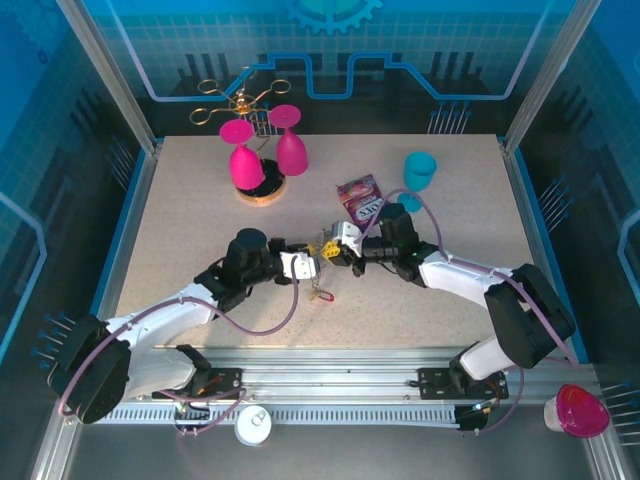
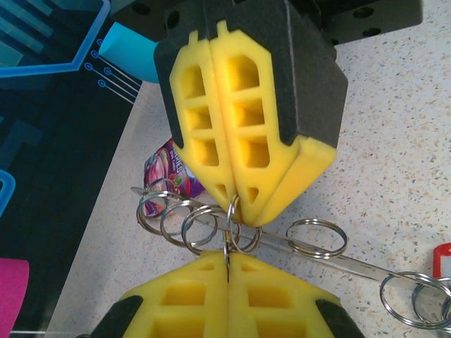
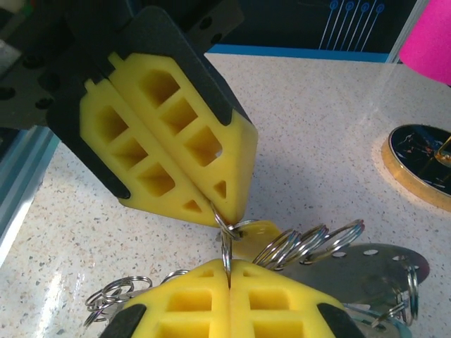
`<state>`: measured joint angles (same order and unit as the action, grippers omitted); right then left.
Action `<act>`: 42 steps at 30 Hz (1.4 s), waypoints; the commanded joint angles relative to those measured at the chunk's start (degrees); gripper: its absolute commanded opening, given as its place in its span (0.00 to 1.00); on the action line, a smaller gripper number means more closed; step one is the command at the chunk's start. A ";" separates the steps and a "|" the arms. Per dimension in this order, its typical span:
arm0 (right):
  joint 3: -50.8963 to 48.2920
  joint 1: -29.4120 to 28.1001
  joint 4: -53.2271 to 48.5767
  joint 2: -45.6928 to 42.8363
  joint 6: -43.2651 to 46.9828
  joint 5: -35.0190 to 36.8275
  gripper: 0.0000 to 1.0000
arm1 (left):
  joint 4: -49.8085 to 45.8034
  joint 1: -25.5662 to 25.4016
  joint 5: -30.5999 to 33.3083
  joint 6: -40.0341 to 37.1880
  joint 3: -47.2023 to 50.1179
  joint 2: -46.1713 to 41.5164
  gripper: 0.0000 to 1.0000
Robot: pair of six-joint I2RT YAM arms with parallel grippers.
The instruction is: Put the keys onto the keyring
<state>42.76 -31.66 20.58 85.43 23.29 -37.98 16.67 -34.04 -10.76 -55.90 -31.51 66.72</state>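
Arms reach inward, left gripper (image 2: 227, 282) and right gripper (image 3: 227, 282) both clenched on, seemingly, the keyring (image 2: 243, 238).

Right gripper (image 3: 227, 273) closed on thin metal ring (image 3: 225, 246); left gripper (image 3: 215, 201) pinched another ring linked with it; spare rings (image 3: 280, 248) fanned beside silver piece (image 3: 366, 269), possibly a key.

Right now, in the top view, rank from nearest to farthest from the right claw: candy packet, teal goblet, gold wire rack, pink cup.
From the right claw:
1. candy packet, just beyond it.
2. teal goblet, back right.
3. gold wire rack, back left.
4. pink cup, near right.
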 commanded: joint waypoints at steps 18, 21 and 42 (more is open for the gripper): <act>-1.46 1.21 7.40 -1.02 -2.69 -2.82 0.00 | -1.28 -0.47 -0.92 -0.35 1.01 1.10 0.00; -2.33 1.26 10.50 -1.03 -4.05 -3.52 0.00 | -1.93 -0.48 -1.11 -0.31 0.96 1.13 0.00; -4.40 3.13 16.10 -0.62 -5.19 -8.65 0.00 | -10.94 9.20 -16.48 14.75 -1.31 -7.81 0.37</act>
<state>38.68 -29.61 36.42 85.43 16.75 -43.64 8.93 -26.85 -21.23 -45.39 -31.35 62.33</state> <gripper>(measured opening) 0.065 0.376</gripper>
